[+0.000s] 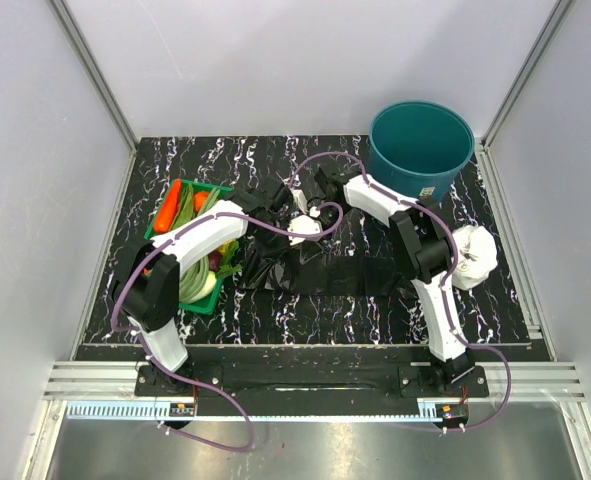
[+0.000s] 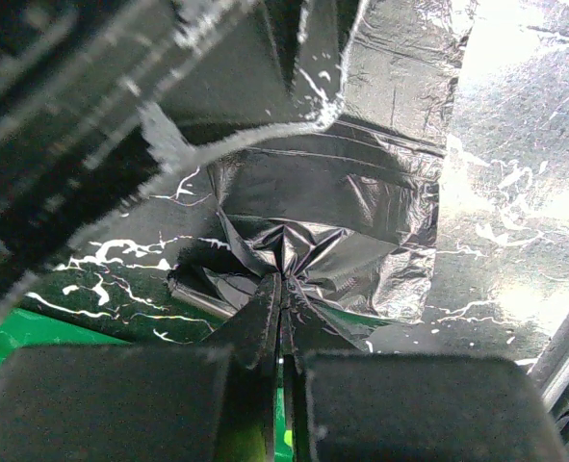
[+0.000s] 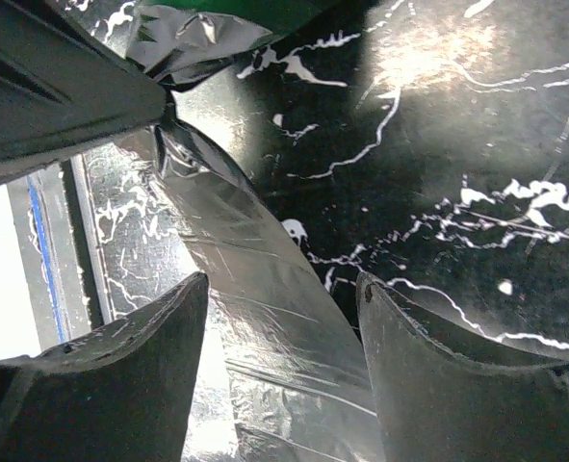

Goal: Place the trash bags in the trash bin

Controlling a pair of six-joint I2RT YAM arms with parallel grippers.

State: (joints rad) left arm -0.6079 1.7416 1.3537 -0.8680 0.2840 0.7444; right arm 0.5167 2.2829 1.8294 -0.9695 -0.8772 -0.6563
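black marbled table point(image 1: 305, 325) from above, teal trash bin point(image 1: 420, 150) at back right, black trash bag point(image 1: 305, 268) spread mid-table, apart from bin, left wrist – left gripper point(image 2: 279, 289) pinched tight on bag film, right wrist – right gripper point(image 3: 282, 289) jaws apart, straddling a bag strip

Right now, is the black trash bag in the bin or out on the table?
Out. The trash bag lies spread on the table, pinched by the shut left gripper; the teal trash bin stands apart.
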